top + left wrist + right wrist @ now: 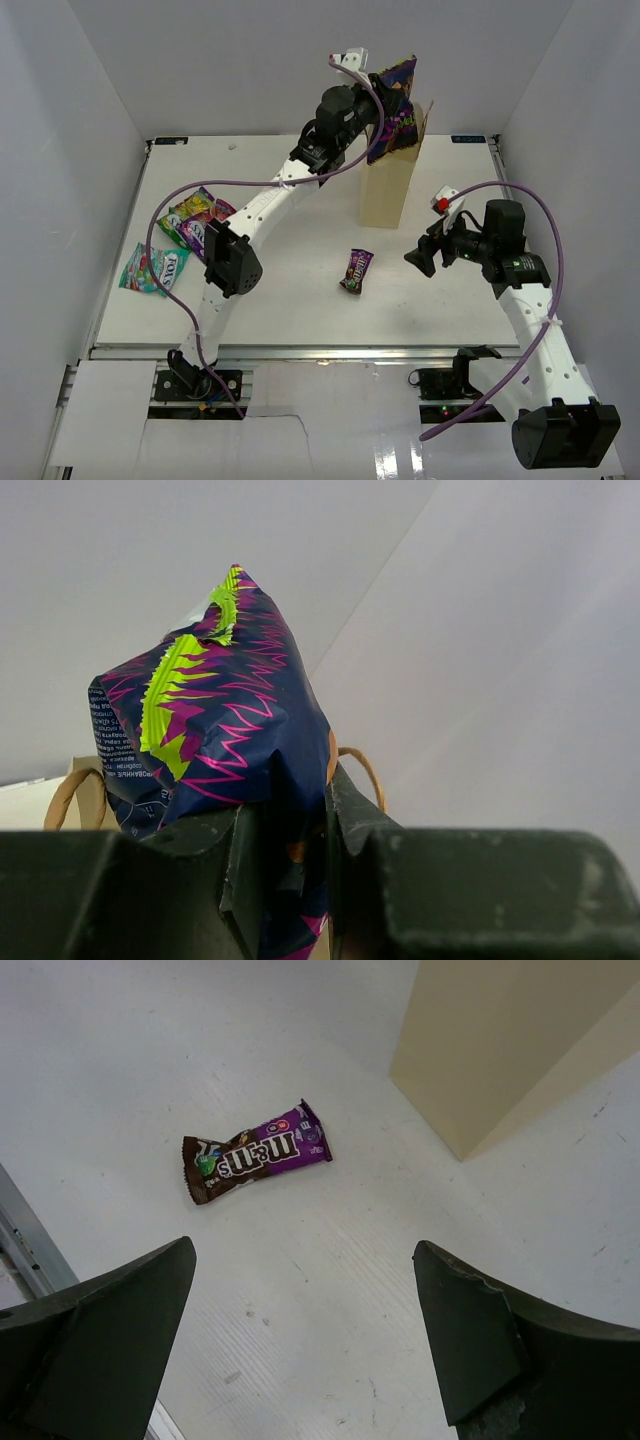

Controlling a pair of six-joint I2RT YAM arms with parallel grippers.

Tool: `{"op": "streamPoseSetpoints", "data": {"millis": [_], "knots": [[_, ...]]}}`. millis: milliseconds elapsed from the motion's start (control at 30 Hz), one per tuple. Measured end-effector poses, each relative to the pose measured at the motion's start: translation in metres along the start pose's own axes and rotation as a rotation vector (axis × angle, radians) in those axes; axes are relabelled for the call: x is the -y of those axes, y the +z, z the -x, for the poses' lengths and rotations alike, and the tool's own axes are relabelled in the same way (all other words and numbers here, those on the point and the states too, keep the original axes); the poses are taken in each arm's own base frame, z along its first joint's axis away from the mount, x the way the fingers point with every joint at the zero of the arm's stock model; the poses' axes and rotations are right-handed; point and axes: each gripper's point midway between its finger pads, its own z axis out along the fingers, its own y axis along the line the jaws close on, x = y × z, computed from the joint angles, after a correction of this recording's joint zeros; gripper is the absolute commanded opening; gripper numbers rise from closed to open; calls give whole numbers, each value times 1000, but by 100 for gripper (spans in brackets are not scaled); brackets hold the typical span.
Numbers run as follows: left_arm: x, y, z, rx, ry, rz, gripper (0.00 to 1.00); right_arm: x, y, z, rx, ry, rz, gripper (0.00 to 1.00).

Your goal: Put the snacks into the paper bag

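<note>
the left gripper (295, 825), clamped on the purple packet (215, 710) at the mouth of the bag (388, 190), should lower it straight in before letting go, while the right gripper (302, 1255) hangs wide open, empty, near the brown packet (255, 1152).

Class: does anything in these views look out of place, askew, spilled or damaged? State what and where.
Nothing is spilled or torn; the paper bag stands upright. Only the large purple packet looks askew: clamped in the left end effector, it tilts above the bag's mouth. The small brown packet lies slightly crumpled on the table.
</note>
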Motion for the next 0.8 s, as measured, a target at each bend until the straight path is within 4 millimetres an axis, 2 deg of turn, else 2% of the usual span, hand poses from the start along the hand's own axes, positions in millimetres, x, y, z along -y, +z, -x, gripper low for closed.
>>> {"op": "streamPoseSetpoints", "data": {"millis": [167,267,300,367,400,433,533,700,800], "knots": [[-6,4,-13,-1,28,28,4,-4,1,-2,3,13,22,95],[-11,7,-14,18,39,47,11,-7,2,-3,5,19,35,95],[-12,7,-15,20,41,52,21,-8,2,-4,6,20,40,95],[-17,9,-17,25,45,66,32,-11,2,-7,4,27,47,95],[-18,9,-17,30,47,70,42,-11,3,-7,4,28,49,95],[-20,10,-17,36,50,76,45,-12,3,-8,5,29,52,95],[-17,11,-10,68,48,70,55,-13,3,-10,2,34,58,95],[-1,12,15,156,30,23,65,-18,4,-8,15,25,89,95],[6,11,24,181,22,6,66,-25,4,-6,34,-8,136,96]]}}
